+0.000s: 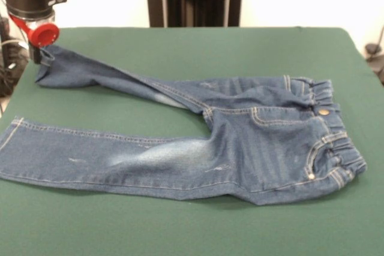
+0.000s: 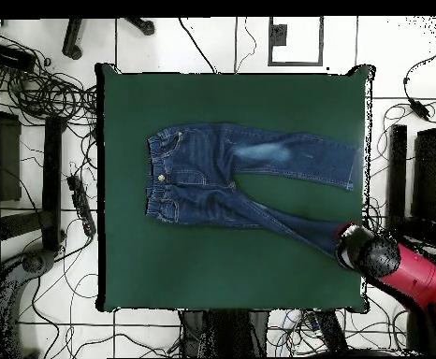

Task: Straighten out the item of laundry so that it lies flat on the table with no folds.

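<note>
The item of laundry (image 1: 258, 142), a small pair of blue jeans, lies across the green table (image 1: 180, 46) with its gathered waistband to the right in the front view. The near leg lies flat and stretches left. The far leg is twisted and narrow, and runs up-left to my gripper (image 1: 41, 57), which is shut on its hem at the table's left edge. That hem is lifted a little off the cloth. Seen from overhead, the jeans (image 2: 212, 173) spread over the table (image 2: 212, 271), and the arm's head (image 2: 371, 252) hides the gripped hem near the right edge.
Tangled cables (image 2: 35, 93) and black stands (image 2: 2, 159) crowd the floor around the table. The red arm (image 2: 428, 280) reaches in over the table's corner. Bare green cloth lies on all sides of the jeans.
</note>
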Available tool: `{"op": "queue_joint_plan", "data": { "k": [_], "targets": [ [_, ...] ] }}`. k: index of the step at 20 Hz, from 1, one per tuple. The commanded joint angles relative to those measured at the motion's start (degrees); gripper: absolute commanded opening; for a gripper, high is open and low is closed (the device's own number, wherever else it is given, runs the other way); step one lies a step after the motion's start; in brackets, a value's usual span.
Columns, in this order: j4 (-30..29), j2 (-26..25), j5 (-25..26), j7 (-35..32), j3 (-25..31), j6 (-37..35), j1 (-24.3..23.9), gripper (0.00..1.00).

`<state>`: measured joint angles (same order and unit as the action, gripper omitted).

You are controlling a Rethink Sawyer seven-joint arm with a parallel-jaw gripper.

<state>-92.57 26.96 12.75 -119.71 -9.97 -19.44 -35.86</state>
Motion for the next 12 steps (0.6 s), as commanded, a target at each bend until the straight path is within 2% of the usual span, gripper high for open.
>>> {"op": "queue_joint_plan", "data": {
  "k": [1, 12],
  "targets": [
    [-1.3, -3.6, -2.5, -8.9, 2.0, -0.8, 4.5, 0.0],
    [0.4, -4.6, -2.2, -5.8, 0.8, -8.7, 6.1, 0.0]
  ]
}}
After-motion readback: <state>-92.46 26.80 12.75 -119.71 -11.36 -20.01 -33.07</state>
